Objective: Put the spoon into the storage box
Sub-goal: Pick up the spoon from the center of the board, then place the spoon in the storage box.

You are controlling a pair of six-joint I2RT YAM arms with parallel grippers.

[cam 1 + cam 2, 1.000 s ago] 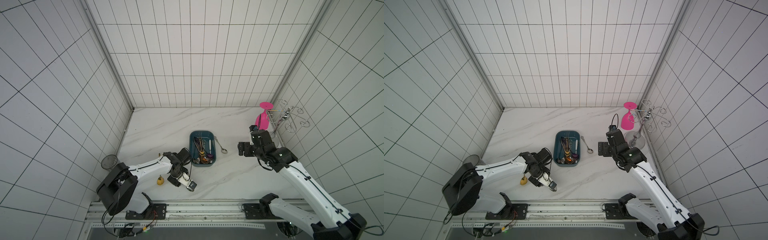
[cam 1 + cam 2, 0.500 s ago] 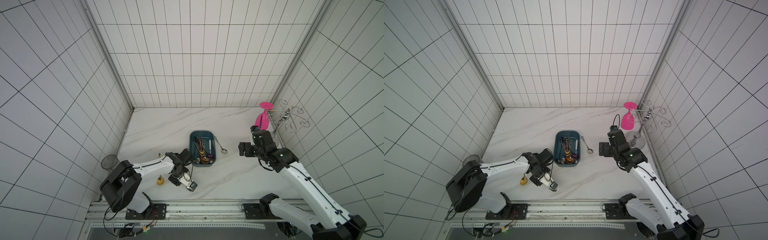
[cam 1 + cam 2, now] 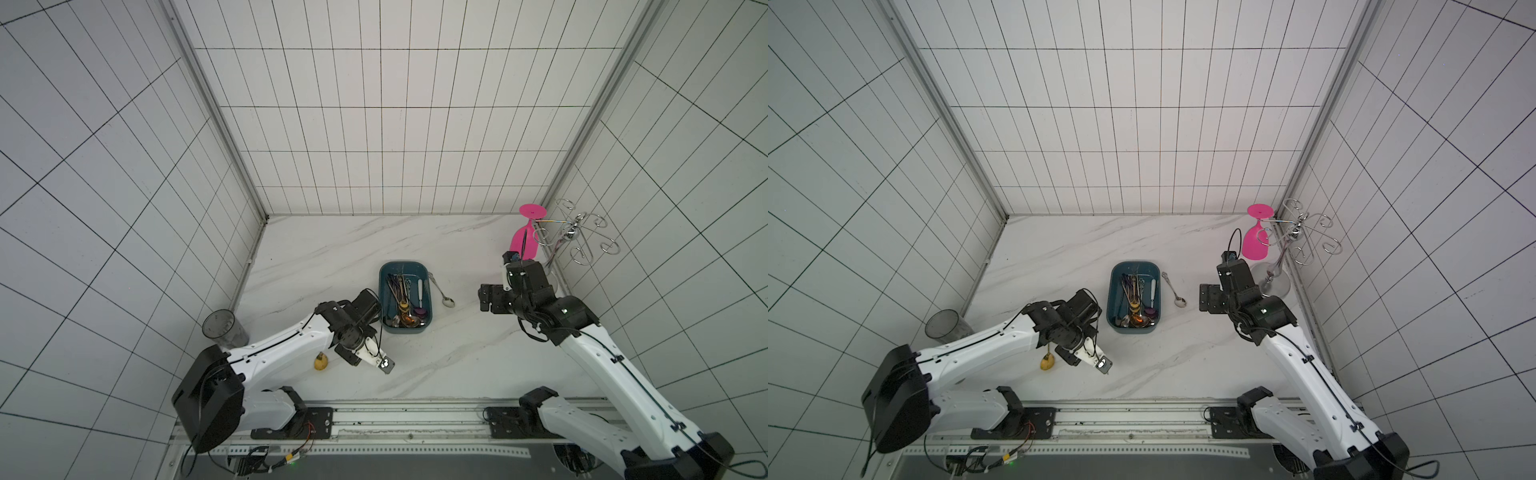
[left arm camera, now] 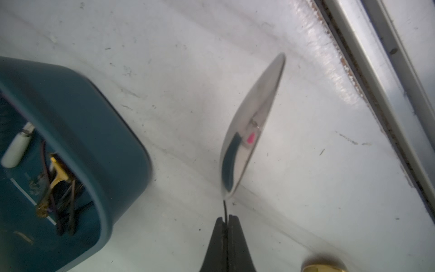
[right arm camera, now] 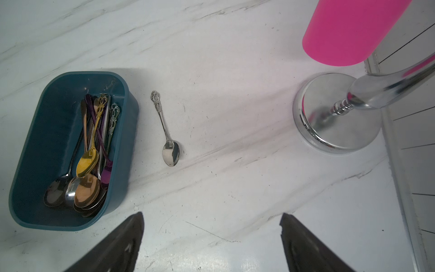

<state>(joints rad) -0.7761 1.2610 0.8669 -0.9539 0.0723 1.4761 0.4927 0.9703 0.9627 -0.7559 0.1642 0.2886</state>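
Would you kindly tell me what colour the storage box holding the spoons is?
Dark teal-blue; the storage box shows best in the right wrist view.

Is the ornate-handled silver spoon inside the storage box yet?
No: in the right wrist view the ornate silver spoon lies flat on the marble table beside the storage box, outside its wall.

We look into a robot lab cell staged as a kitchen: white tiled walls (image 3: 395, 124) box in a marble-look counter (image 3: 332, 249), and a bolted metal rail (image 3: 415, 420) along its front edge carries the arm bases (image 3: 544, 415).
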